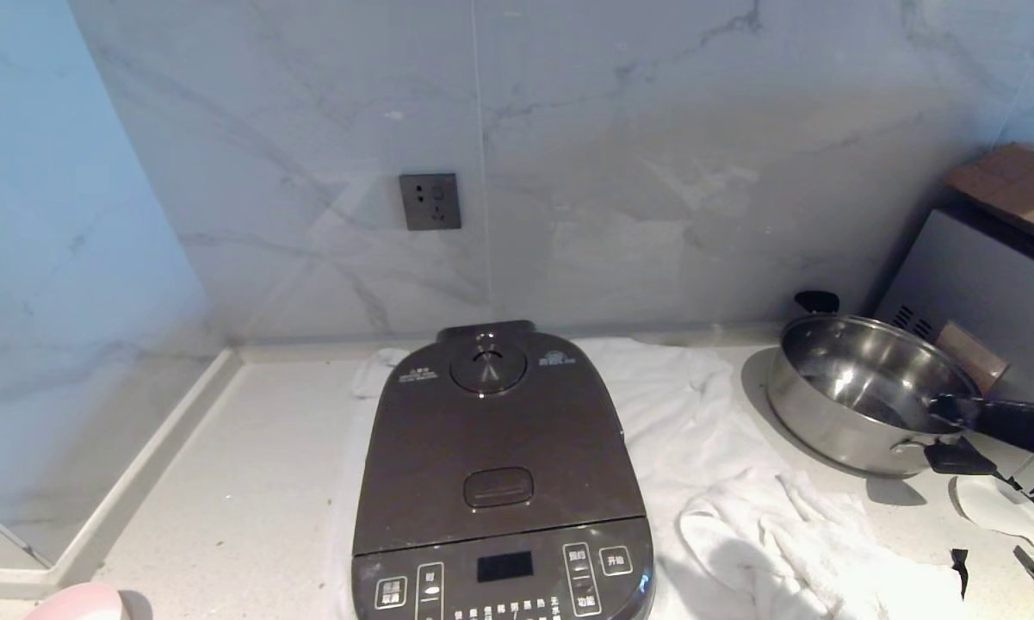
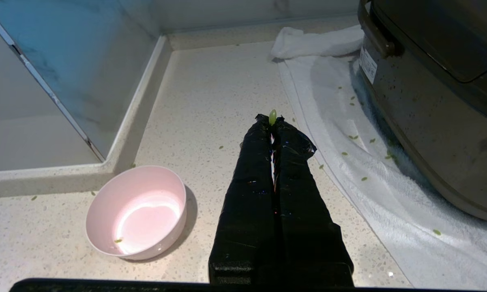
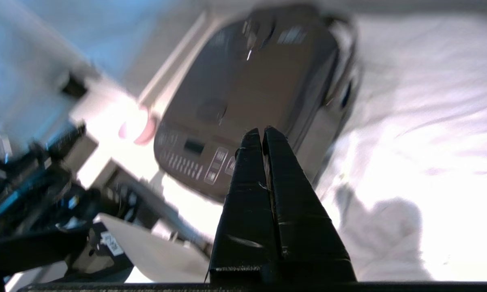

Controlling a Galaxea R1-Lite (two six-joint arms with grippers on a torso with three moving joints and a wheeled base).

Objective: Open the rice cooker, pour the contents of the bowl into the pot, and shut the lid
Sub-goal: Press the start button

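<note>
The rice cooker (image 1: pixel 499 482) stands on a white towel with its lid (image 1: pixel 491 430) down, so the pot is hidden. The pale pink bowl (image 2: pixel 136 211) sits on the counter left of the cooker, nearly empty, with one green bit (image 2: pixel 118 241) inside. More green bits (image 2: pixel 352 137) lie scattered on the towel and counter. My left gripper (image 2: pixel 272 119) hovers shut between bowl and cooker (image 2: pixel 430 121), a tiny green bit stuck at its tips. My right gripper (image 3: pixel 261 132) is shut well to the right of the cooker (image 3: pixel 243 93), by the steel pan.
A steel pan (image 1: pixel 861 387) with black handles stands at the right on the counter. A grey appliance (image 1: pixel 981 293) is behind it. The marble wall carries a socket (image 1: pixel 430 201). A raised ledge (image 1: pixel 138 465) borders the counter on the left.
</note>
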